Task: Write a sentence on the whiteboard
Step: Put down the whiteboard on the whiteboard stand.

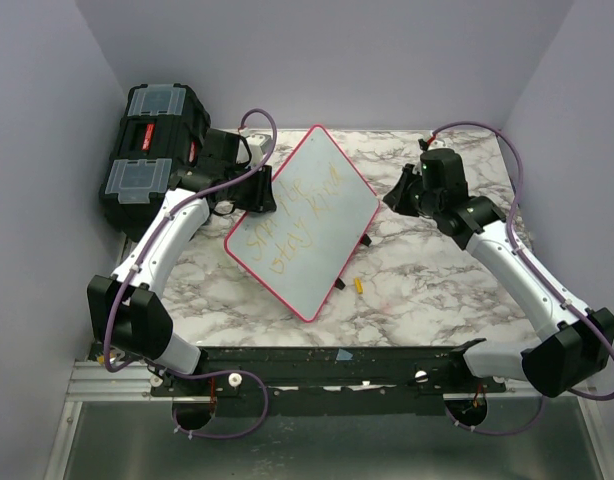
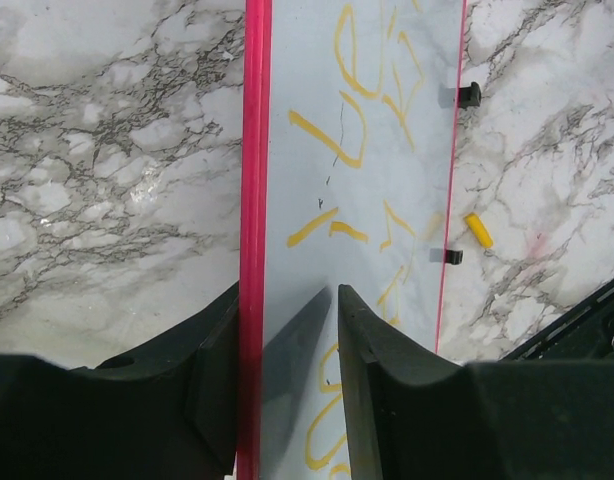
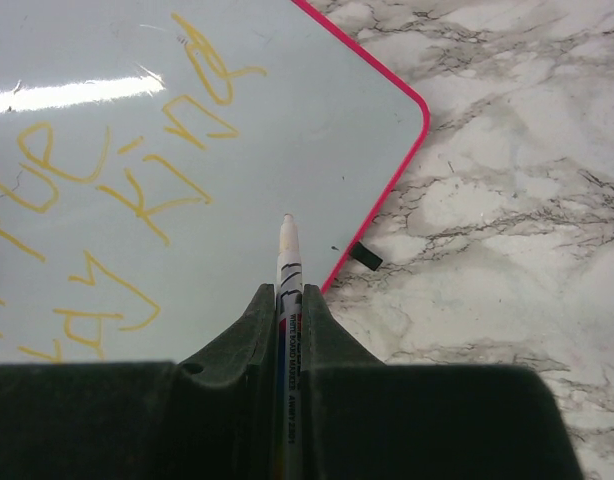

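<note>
Two sets — left jaws part-spread astride whiteboard (image 2: 407,180) edge; right jaws pinching marker (image 3: 289,265).

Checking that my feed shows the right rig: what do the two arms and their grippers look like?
The left arm and right arm have white link shells and bulky black joint housings. A purple cable loops along each. The left gripper and right gripper are matte black, each with two tapered, wedge-shaped fingers.

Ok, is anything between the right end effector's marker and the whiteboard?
Nothing visible. The marker, clamped in the right end effector, points over bare whiteboard beside the sentence. The small yellow piece lies on the table off the board's clipped edge.
</note>
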### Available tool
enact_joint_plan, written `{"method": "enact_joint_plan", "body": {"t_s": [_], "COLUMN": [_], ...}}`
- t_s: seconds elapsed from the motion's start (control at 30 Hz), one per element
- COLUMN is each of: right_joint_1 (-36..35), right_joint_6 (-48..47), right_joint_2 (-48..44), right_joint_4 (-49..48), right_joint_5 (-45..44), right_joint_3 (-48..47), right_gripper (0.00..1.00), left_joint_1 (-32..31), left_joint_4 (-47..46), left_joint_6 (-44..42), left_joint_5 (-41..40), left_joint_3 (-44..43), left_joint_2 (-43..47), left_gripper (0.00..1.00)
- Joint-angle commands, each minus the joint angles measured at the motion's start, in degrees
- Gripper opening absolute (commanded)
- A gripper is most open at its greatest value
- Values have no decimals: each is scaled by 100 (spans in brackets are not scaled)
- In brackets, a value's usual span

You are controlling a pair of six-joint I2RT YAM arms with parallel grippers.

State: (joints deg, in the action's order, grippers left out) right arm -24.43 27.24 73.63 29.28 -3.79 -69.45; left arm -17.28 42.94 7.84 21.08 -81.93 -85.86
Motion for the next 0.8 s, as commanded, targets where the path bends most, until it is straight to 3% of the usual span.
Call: {"method": "enact_joint_plan", "body": {"t_s": [0.0,0.77], "right_joint_1": [-41,-38], "right_joint_6": [69,38], "right_joint_2": [-120,-130], "right_joint_4": [-5,-18], "right_joint_5": [-78,-51], "right_joint_3": [89,173], "right_gripper": [1,1], "left_joint_1": [-39,-39], "left_joint_4": [21,-31], "left_joint_6": [-36,-201], "left_joint_5": [-68,-362], "left_joint_3": [-56,-32], "left_joint_2": [34,-175], "left_gripper": [40,50]}}
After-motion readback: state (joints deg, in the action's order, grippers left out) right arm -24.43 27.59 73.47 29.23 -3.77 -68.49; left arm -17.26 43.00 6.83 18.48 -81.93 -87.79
